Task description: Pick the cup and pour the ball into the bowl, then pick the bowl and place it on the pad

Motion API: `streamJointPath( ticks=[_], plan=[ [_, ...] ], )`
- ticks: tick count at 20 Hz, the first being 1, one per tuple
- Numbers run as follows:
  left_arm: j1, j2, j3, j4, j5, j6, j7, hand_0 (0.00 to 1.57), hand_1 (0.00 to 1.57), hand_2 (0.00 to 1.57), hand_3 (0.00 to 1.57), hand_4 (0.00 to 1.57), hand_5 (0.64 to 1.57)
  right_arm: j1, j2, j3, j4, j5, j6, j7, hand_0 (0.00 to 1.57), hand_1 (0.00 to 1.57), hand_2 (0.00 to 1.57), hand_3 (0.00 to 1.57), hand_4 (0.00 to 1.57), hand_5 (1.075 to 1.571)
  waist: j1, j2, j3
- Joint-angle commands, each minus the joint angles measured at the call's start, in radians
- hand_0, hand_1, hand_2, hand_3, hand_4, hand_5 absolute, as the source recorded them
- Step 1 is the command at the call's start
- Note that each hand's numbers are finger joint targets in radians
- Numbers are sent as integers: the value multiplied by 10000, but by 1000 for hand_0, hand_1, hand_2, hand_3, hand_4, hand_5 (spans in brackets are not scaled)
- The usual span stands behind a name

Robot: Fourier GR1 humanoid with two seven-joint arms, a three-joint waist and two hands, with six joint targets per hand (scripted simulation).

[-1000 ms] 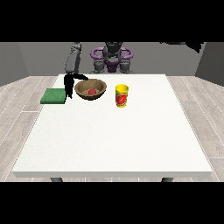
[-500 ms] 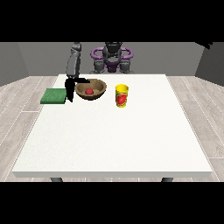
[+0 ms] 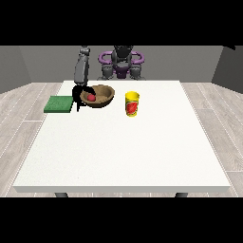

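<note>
Fingers [image 3: 78, 105] of the hand at the view's left [image 3: 77, 95] reach down at the wooden bowl's [image 3: 105, 98] left rim; whether they clamp it cannot be told.

Inside the bowl lies the red ball [image 3: 91, 97]. On the white surface [image 3: 123, 147] the green pad [image 3: 59, 104] sits just left of the hand, and the yellow cup [image 3: 132, 104] stands upright to the bowl's right, apart from it.
</note>
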Motion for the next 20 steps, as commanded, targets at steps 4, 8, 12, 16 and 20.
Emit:
streamJointPath(
  ticks=[4, 8, 12, 16, 20],
  plan=[
    [-152, 305, 241, 121, 389, -408, -28, 0, 0, 0, 0, 581, 1567, 327, -154, 45, 733, 305, -771, 1132, 1571, 1571, 1571, 1571, 1073, 1476, 362, 794, 363],
    [226, 325, 220, 542, 222, -465, -18, 0, 0, 0, 0, 683, 1570, 263, -630, 138, 73, 190, -857, 2403, 1571, 1571, 1571, 1571, 1071, 1487, 55, -60, 350],
    [361, 514, 403, 1518, -18, -421, -268, 0, 0, 0, 0, 729, 1569, -396, -1285, 611, -905, 618, -1704, 4408, 1571, 1571, 1571, 1571, 1047, 1533, -544, -616, 342],
    [1099, 1092, 935, 2535, -170, -1000, -1094, 0, 0, 0, 0, 723, 1569, -725, -1232, 800, -1387, 280, -1446, 5777, 1571, 1571, 1571, 1571, 1034, 1534, -1121, -1113, 357],
    [1172, 1206, 995, 2732, -141, -971, -1186, 0, 0, 0, 0, 710, 1567, -1065, -2602, 722, -1379, 546, -947, 6281, 1571, 1571, 1571, 1571, 989, 1553, -1390, -1115, 366]
  ],
)
